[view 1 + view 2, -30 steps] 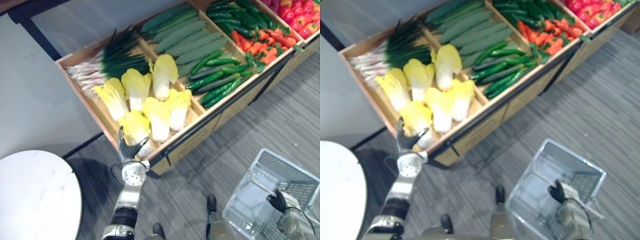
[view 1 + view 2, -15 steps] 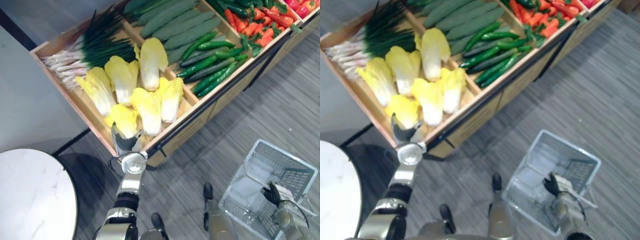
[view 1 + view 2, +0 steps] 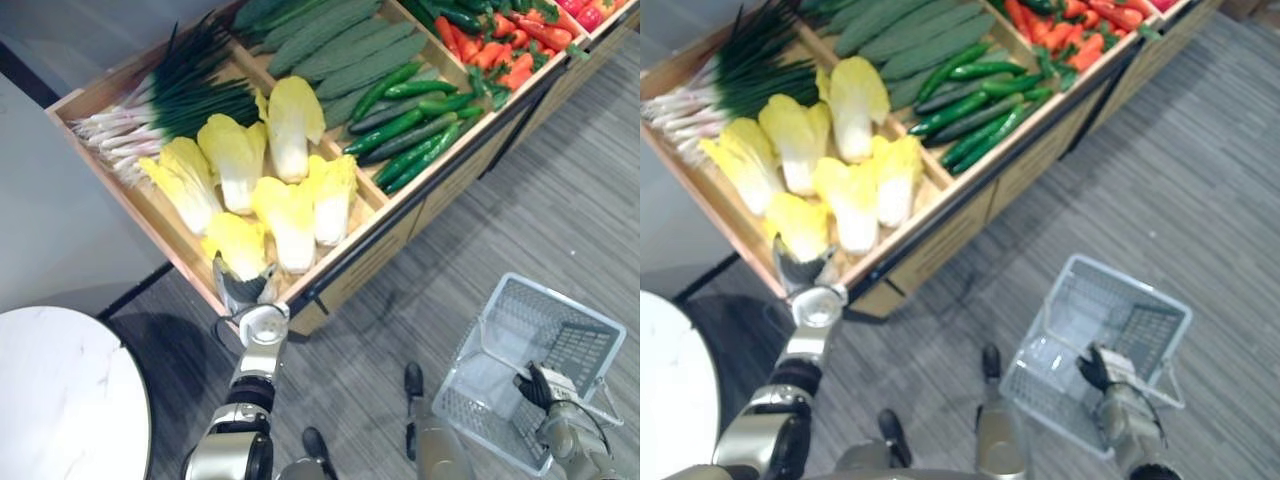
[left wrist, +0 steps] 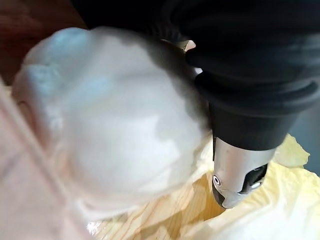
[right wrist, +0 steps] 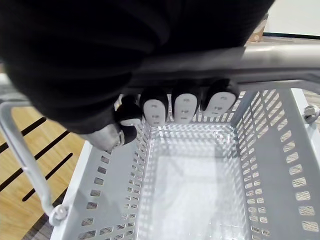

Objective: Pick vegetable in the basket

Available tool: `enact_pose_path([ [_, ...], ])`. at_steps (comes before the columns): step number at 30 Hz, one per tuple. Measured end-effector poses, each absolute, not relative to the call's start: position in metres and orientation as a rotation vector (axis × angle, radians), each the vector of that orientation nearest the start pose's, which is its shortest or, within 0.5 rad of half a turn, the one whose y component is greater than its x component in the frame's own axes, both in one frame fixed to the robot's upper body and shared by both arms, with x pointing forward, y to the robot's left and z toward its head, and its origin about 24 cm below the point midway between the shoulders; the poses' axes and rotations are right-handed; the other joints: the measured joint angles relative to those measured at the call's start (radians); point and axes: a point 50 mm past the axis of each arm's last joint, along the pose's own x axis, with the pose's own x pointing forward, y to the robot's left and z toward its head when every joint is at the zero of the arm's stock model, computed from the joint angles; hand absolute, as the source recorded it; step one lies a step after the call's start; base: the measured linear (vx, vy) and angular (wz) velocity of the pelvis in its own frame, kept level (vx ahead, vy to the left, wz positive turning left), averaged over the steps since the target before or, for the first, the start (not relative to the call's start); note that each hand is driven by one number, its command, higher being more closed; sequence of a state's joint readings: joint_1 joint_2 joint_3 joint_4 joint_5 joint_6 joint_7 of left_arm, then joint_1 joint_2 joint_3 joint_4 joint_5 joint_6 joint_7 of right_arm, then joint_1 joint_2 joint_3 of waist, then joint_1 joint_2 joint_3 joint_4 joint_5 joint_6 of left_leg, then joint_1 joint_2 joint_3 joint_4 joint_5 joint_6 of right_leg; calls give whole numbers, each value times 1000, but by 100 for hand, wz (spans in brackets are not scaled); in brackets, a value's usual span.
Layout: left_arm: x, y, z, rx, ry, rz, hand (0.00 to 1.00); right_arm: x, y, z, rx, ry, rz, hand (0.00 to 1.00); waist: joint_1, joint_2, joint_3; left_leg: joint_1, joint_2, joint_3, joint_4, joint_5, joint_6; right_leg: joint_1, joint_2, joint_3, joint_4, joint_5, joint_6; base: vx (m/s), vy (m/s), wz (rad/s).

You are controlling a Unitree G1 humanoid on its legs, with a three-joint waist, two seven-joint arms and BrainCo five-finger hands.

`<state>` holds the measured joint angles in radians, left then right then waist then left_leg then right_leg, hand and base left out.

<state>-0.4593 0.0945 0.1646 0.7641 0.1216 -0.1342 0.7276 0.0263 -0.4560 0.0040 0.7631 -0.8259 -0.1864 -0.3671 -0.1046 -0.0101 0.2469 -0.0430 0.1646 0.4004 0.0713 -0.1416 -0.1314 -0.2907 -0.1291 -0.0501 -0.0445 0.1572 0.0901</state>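
Note:
A yellow-leafed napa cabbage point(image 3: 235, 243) with a white base lies at the front left corner of the wooden display crate point(image 3: 352, 268). My left hand point(image 3: 245, 292) reaches up over the crate's edge and is starting to close round that base. In the left wrist view the white base point(image 4: 110, 130) presses against my palm, with one finger point(image 4: 239, 175) beside it. At the lower right, my right hand point(image 3: 535, 385) holds a light grey plastic basket point(image 3: 560, 300) by its handle point(image 5: 280, 57), fingers point(image 5: 186, 106) curled over the bar. Nothing lies in the basket.
Several more cabbages point(image 3: 290, 210) fill the same compartment, with green onions point(image 3: 175, 100) behind them. Cucumbers point(image 3: 340, 50), slim green peppers point(image 3: 410, 130) and orange-red peppers point(image 3: 500, 60) lie in compartments to the right. A round white table point(image 3: 60, 390) stands at the lower left.
The view has shifted as the camera moved. My left hand has closed in from just short of the cabbage's base onto it. The right hand keeps its hold on the basket.

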Motion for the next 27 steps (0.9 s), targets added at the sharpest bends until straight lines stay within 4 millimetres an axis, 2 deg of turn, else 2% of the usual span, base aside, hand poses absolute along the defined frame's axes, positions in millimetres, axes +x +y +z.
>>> enact_pose_path([
  [14, 315, 231, 17, 218, 147, 810, 100, 182, -300, -67, -1319, 466, 9, 100, 0, 1, 0, 35, 22, 18, -9, -10, -16, 32, 27, 4, -24, 17, -1, 6, -38, -4],
  [19, 315, 229, 14, 195, 163, 788, 100, 178, -303, -72, -1321, 501, 12, 100, 0, 2, -1, 56, 18, 16, -14, -10, -16, 57, 23, 0, -30, 17, -1, 11, -21, 3],
  [20, 315, 228, 14, 186, 164, 780, 100, 178, -303, -72, -1322, 505, 11, 100, 0, 11, -6, 56, 16, 13, -14, -10, -15, 58, 21, -2, -31, 17, -1, -16, -28, 7],
  [22, 315, 227, 13, 165, 171, 774, 100, 177, -304, -72, -1324, 512, 10, 100, -4, 4, -2, 57, 15, 3, -14, -10, -15, 65, 19, -8, -32, 16, -1, -16, -31, 8],
  [23, 315, 225, 11, 165, 175, 767, 100, 176, -304, -73, -1324, 517, 11, 100, -5, 12, -7, 62, 15, 0, -14, -10, -15, 73, 18, -11, -34, 16, -1, -15, -36, 8],
  [27, 314, 224, 14, 156, 152, 750, 100, 173, -303, -76, -1319, 530, 13, 100, -7, 6, -5, 65, 17, -6, -14, -10, -15, 86, 18, -23, -41, 16, -1, -13, -41, 7],
])
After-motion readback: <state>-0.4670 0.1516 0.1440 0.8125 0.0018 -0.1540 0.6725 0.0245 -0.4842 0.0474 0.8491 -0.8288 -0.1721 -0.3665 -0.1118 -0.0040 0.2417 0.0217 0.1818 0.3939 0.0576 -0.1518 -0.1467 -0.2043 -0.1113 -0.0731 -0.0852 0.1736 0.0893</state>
